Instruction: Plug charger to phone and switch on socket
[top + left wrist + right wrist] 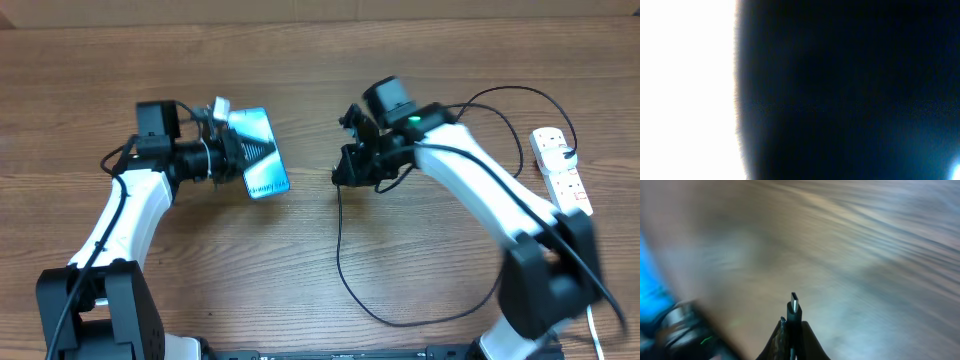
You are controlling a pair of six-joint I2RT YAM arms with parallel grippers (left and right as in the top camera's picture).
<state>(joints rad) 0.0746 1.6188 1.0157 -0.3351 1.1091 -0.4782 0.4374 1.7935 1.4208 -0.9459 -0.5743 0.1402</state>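
You have the phone (260,152) clamped in the left gripper (228,152) above the table, while the right gripper (345,172) pinches the charger (794,311) just behind its small stiff tip, and the limp, light cable trails behind.

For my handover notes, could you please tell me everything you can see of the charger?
The charger is a long, thin black cable looping over the wooden table toward the right arm. Its slim black connector, with a small metal tip, stands upright between the right gripper fingers in the right wrist view. The tip is bare, not in the phone.
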